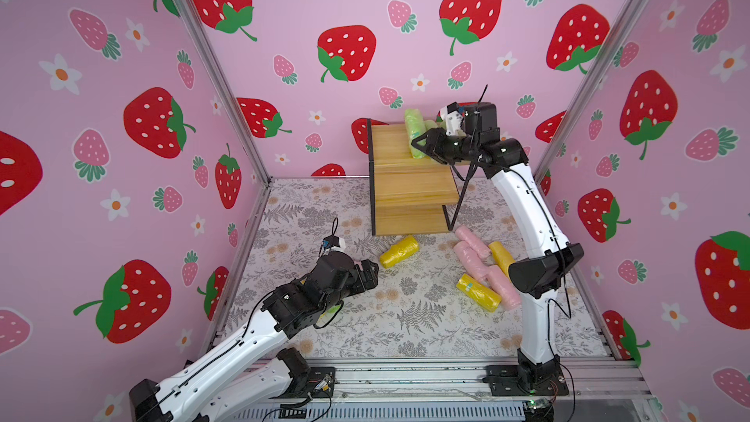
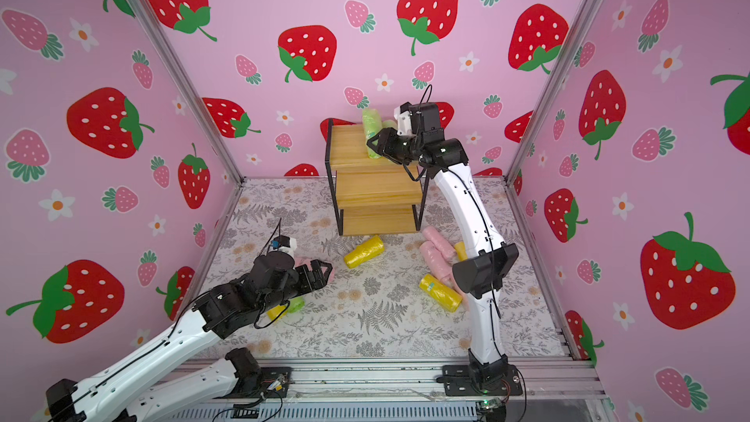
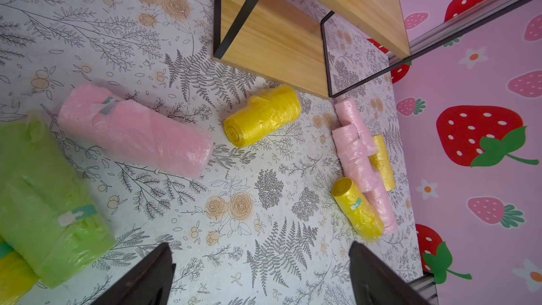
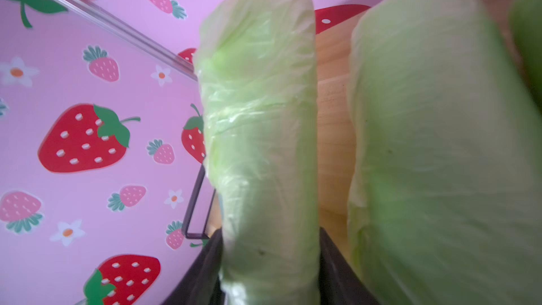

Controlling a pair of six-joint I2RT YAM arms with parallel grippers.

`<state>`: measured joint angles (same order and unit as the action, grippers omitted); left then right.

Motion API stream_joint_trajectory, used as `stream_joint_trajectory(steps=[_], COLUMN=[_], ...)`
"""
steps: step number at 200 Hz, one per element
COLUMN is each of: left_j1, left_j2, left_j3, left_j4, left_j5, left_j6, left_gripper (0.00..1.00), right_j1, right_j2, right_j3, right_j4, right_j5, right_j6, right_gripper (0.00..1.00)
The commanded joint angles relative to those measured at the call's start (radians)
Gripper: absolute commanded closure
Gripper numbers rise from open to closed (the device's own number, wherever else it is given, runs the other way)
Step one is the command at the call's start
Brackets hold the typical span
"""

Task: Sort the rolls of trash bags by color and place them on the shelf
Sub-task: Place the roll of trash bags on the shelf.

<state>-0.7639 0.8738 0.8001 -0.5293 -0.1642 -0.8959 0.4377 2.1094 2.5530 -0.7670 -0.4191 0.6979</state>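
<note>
The shelf (image 1: 406, 180) (image 2: 377, 192) stands at the back of the mat. On its top board lie light green rolls (image 4: 425, 142). My right gripper (image 1: 420, 146) (image 4: 269, 259) is at that board, its jaws opening around one light green roll (image 1: 414, 131) (image 4: 258, 112) that rests there. My left gripper (image 1: 371, 274) (image 3: 259, 259) hovers open above the mat at the left, nothing between its fingers. Beside it lie a pink roll (image 3: 135, 130), a green roll (image 3: 44, 195) and a yellow roll (image 3: 11, 274). Another yellow roll (image 1: 399, 251) lies in front of the shelf.
To the right of the shelf's foot, close to my right arm, lies a cluster of pink rolls (image 1: 470, 259) and yellow rolls (image 1: 479, 292). The shelf's two lower boards (image 3: 272, 39) are bare. Pink strawberry walls enclose the mat on three sides.
</note>
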Motion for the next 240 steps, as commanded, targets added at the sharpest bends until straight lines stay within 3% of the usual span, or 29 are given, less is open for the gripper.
stream_joint_trajectory(steps=[1,41,114,135,168,196,216,240], left_j1=[0.002,0.010,0.151,0.159,0.160,0.158,0.157,0.148], left_j2=[0.027,0.086,0.146,0.184,0.324,0.462,0.555,0.646], left_j3=[0.037,0.025,-0.030,-0.020,0.069,0.138,0.202,0.285], left_j4=[0.009,0.019,0.074,0.110,0.103,0.116,0.107,0.128], left_j5=[0.029,0.031,0.149,0.196,0.268,0.348,0.329,0.307], left_j6=[0.033,0.094,0.273,0.360,0.500,0.570,0.572,0.617], left_gripper=[0.02,0.01,0.01,0.01,0.02,0.03,0.02,0.02], right_j1=[-0.002,-0.005,-0.007,-0.007,-0.007,-0.006,-0.006,-0.007], right_j2=[-0.026,-0.083,-0.328,-0.464,-0.741,-0.995,-1.176,-1.340], right_j3=[0.032,0.034,-0.097,-0.290,-0.725,-1.113,-1.347,-1.494], right_j4=[0.017,0.008,-0.012,-0.004,0.057,0.122,0.160,0.126], right_j5=[-0.009,-0.007,-0.054,-0.055,0.030,0.070,0.093,0.139], right_j6=[-0.020,-0.032,-0.104,-0.127,-0.154,-0.066,0.009,0.039], right_gripper=[0.27,0.24,0.22,0.21,0.21,0.20,0.20,0.18])
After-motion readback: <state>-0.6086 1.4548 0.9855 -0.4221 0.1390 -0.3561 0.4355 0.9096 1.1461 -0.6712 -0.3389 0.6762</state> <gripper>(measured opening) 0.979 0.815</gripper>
